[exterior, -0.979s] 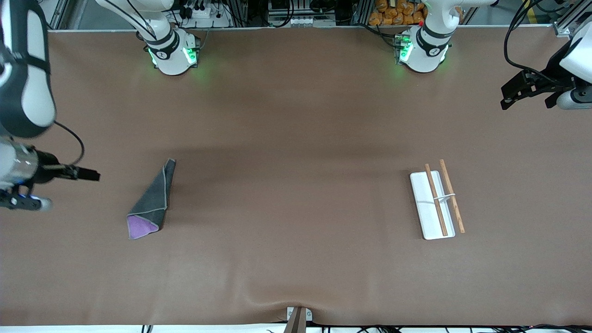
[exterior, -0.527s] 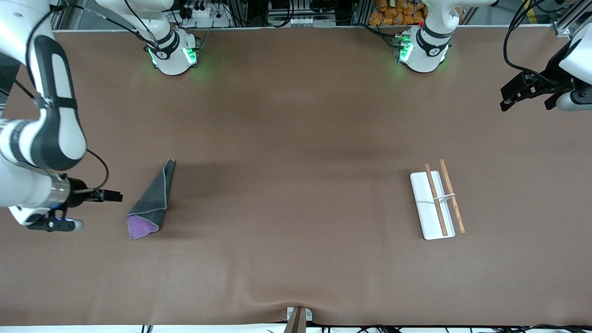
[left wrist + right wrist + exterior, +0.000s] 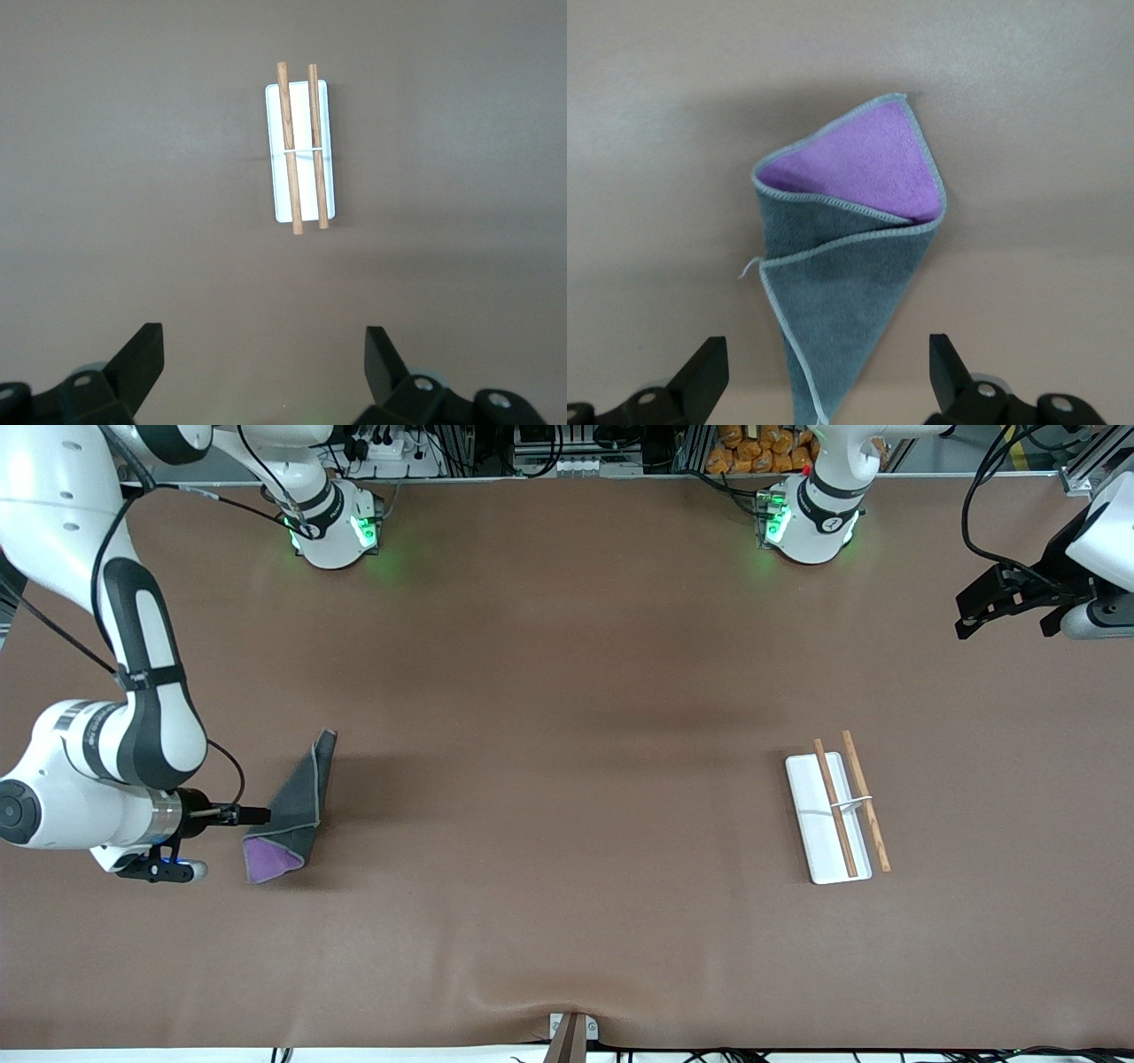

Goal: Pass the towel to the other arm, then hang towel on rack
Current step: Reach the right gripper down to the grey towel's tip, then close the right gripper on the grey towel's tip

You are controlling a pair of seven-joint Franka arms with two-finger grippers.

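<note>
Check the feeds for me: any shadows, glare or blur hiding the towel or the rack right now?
Front view: soft dark shadow band across the table at mid-depth, sharp focus; towel and rack readable. Right wrist view: towel sharp, faint shadow along its edge, open right gripper fingers dark at the frame edge. Left wrist view: rack crisp, left gripper open, no glare.

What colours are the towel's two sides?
The towel is dark grey outside and purple inside; right wrist view shows it best.

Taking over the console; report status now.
Right gripper open at the towel, nothing held. Left gripper open, waiting above its table end. Rack bare. Nothing between towel and rack.
</note>
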